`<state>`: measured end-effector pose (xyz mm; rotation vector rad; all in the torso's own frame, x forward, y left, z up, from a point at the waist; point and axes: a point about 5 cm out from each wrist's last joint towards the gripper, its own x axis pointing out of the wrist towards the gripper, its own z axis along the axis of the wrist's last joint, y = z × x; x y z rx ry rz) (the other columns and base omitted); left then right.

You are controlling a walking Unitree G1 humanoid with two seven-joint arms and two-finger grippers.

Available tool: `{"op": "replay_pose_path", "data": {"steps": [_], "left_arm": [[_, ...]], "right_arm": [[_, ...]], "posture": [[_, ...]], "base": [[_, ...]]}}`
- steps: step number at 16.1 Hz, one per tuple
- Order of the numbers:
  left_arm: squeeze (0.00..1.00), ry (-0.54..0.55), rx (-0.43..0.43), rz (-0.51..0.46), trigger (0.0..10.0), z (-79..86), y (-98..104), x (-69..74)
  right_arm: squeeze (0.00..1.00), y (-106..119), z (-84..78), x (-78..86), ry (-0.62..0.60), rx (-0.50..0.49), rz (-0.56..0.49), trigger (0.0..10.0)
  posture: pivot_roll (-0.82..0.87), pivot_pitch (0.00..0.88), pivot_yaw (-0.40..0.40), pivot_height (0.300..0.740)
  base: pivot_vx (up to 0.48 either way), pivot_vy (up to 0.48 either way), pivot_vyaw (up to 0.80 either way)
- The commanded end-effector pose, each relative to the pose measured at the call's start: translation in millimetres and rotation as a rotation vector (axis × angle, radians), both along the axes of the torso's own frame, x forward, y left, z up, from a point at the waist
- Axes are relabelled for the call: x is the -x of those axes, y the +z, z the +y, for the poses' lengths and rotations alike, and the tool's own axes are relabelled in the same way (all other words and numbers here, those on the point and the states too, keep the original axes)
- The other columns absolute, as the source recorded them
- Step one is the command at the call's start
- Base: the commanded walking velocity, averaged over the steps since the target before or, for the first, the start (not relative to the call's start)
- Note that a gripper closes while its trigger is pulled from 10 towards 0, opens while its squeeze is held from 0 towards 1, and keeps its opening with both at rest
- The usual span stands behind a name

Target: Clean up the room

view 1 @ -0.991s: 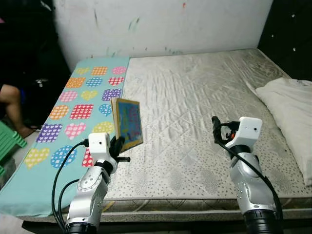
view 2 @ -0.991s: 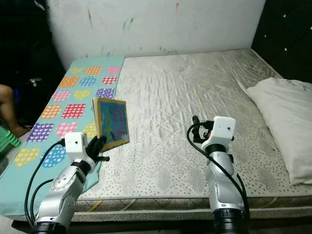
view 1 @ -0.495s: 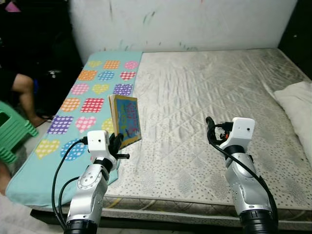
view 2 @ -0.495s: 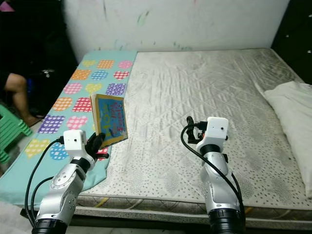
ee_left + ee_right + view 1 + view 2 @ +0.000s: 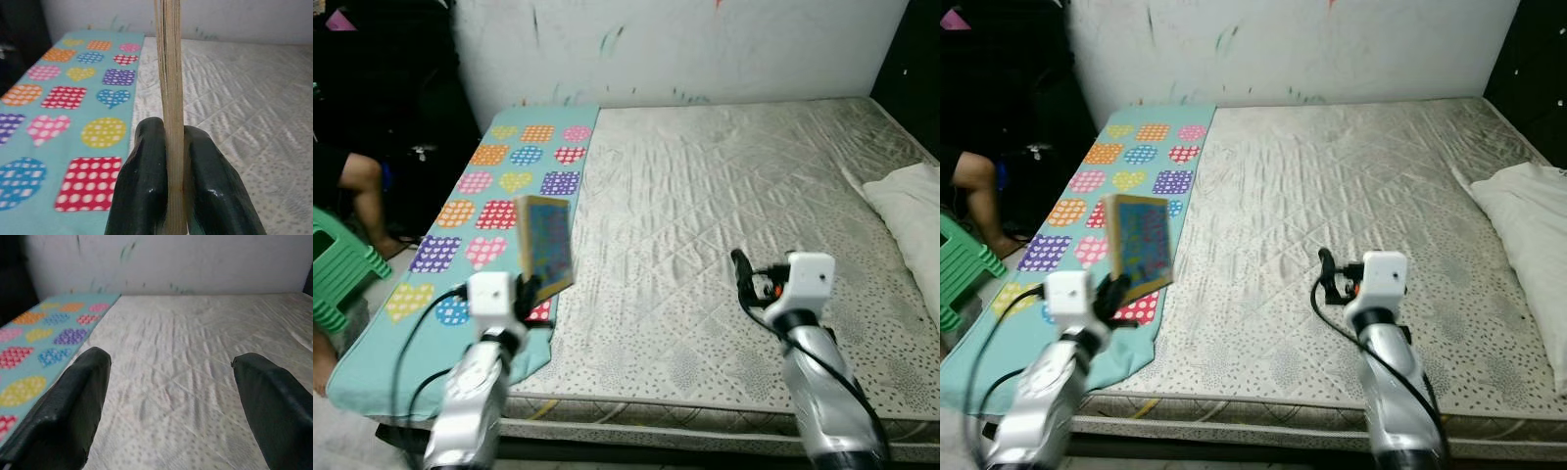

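Observation:
My left gripper (image 5: 530, 294) is shut on the lower edge of a thin blue picture book (image 5: 545, 244) with a tan border, held upright over the left front part of the bed. In the left wrist view the book's edge (image 5: 169, 73) rises straight up between the two black fingers (image 5: 145, 186). My right gripper (image 5: 740, 270) hovers open above the front middle of the bare mattress (image 5: 724, 186), nothing between its fingers (image 5: 73, 401).
A teal mat with coloured hearts and squares (image 5: 499, 196) lies along the mattress's left side. A white pillow (image 5: 908, 201) rests at the right edge. A person's leg (image 5: 357, 176) and a green stool (image 5: 337, 269) are at far left. A white wall (image 5: 685, 44) stands behind.
The left arm has shifted left with the book, which has turned more edge-on to the head camera. The right gripper sits slightly lower. The camera view barely moved in the last half second.

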<state>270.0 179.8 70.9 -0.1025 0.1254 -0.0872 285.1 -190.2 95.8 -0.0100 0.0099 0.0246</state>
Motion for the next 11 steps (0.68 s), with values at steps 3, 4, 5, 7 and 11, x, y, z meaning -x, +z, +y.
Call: {"op": "replay_pose_path", "data": {"steps": [3,4,5,7,11], "left_arm": [[0.00,0.045,-0.071,-0.046,10.0,21.7,10,14.3],[0.00,0.046,-0.083,-0.043,10.0,24.1,10,17.3],[0.00,0.051,-0.102,-0.040,10.0,26.9,10,19.9],[0.00,-0.017,-0.169,-0.041,10.0,26.7,14,24.9],[0.00,-0.046,-0.230,-0.058,10.0,24.6,19,26.2]], "right_arm": [[0.00,-7,-19.4,22.8,0.063,0.109,0.027,10.0],[0.00,-8,-25.2,26.7,0.060,0.115,0.038,10.0],[0.00,-8,-28.8,28.8,0.060,0.121,0.043,10.0],[0.00,-3,-30.7,25.9,0.071,0.126,0.037,10.0],[0.00,6,-21.0,16.1,0.063,0.117,-0.015,10.0]], "posture": [[-0.18,0.000,0.061,0.740],[-0.18,0.000,0.054,0.740],[-0.18,0.000,0.048,0.740],[-0.16,0.000,0.039,0.740],[-0.16,0.000,0.057,0.740]], "base": [[0.000,0.000,0.00],[0.000,0.000,0.00],[0.000,0.000,0.00],[0.000,0.000,0.00],[0.000,0.000,0.00]]}}
